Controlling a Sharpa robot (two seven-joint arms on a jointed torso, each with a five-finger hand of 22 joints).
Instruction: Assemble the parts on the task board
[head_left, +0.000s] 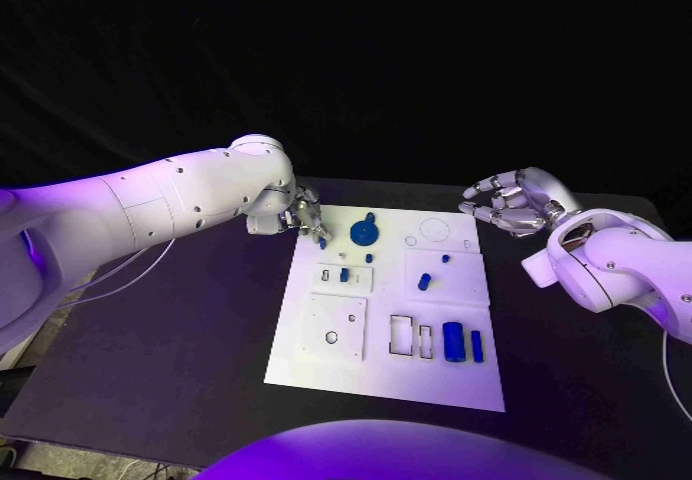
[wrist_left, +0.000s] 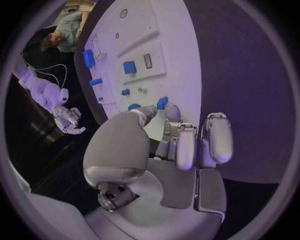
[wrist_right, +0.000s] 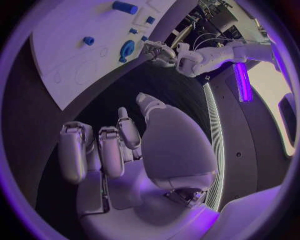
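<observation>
The white task board lies in the middle of the black table. A round blue part sits near its far left corner. Small blue pieces lie in the middle, and a blue cylinder with a thin blue bar lies nearer me. My left hand hovers at the far left corner, just beside the round part, with nothing in its fingers. A small blue piece peeks out past those fingertips. My right hand is raised off the board's far right corner, its fingers loosely bent and empty.
Recessed plates with slots and a hole mark the board's near half. Bare black table lies on both sides of the board. My left forearm reaches across the table's far left.
</observation>
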